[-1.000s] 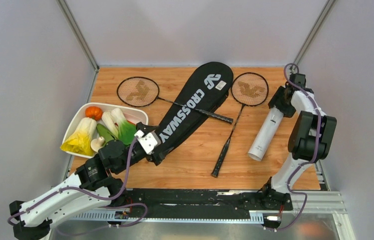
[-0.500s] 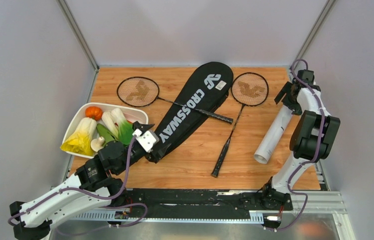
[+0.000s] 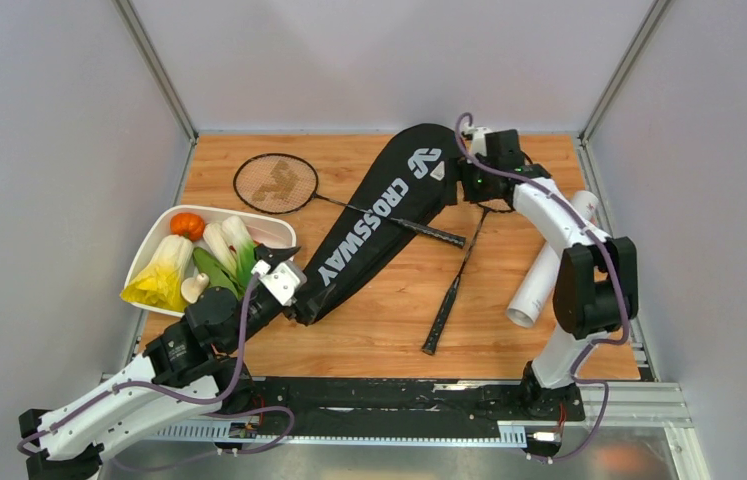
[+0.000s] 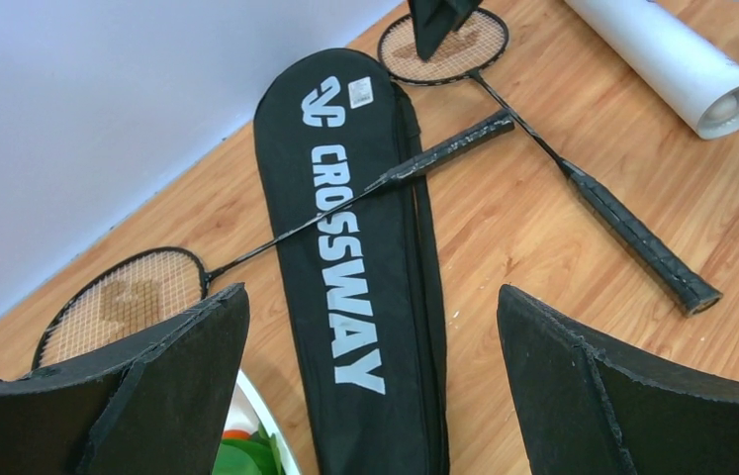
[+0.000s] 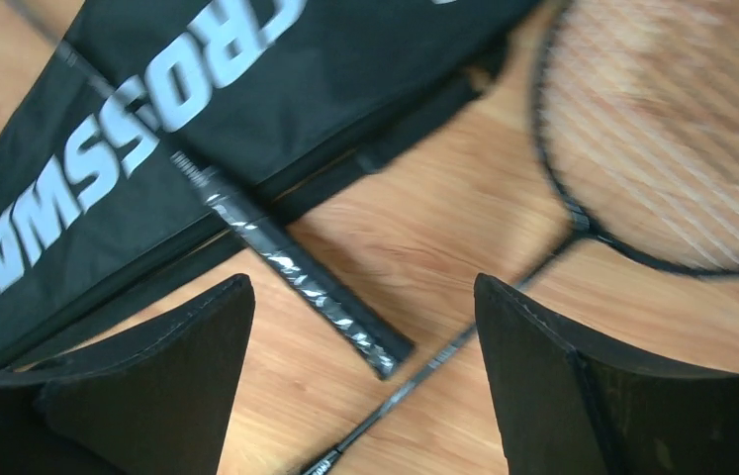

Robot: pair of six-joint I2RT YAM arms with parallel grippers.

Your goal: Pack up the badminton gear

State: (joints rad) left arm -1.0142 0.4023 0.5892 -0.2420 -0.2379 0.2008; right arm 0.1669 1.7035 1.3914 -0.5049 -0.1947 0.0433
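**Finding 1, grippers.** The right gripper [image 5: 360, 297] stands with its jaws apart and nothing between them. The left gripper [image 4: 370, 297] is also spread wide and empty, hovering over the narrow near end of the long black "CROSSWAY" racket bag [image 3: 379, 225].

**Finding 2, gear.** The bag lies diagonally on the wooden bench [image 3: 369, 335], its wide end far. 1 thin black racket with brownish strings [image 3: 276, 183] lies across the bag, with its wrapped grip [image 5: 291, 267] just off the bag's right edge. The 2nd black racket [image 5: 672, 129] lies right of the bag. The long white tube [image 3: 539, 280] rests further right, well apart. Neither racket appears packed yet, but a shuttlecock is in the tube.

**Finding 3, governing relation.** The right arm is plainly the nearer to the 2nd racket. Its head sits ahead and to the right of the open jaws, and its long axis runs from the far head back toward the robot. The thin shaft [image 5: 424, 368] crosses the gap between the jaws. The 1st racket's grip end lies in that gap too, so a close here could, in my judgement, catch the wrong racket.

**Not task gear.** White tray of toy vegetables [image 3: 154, 235], at left.
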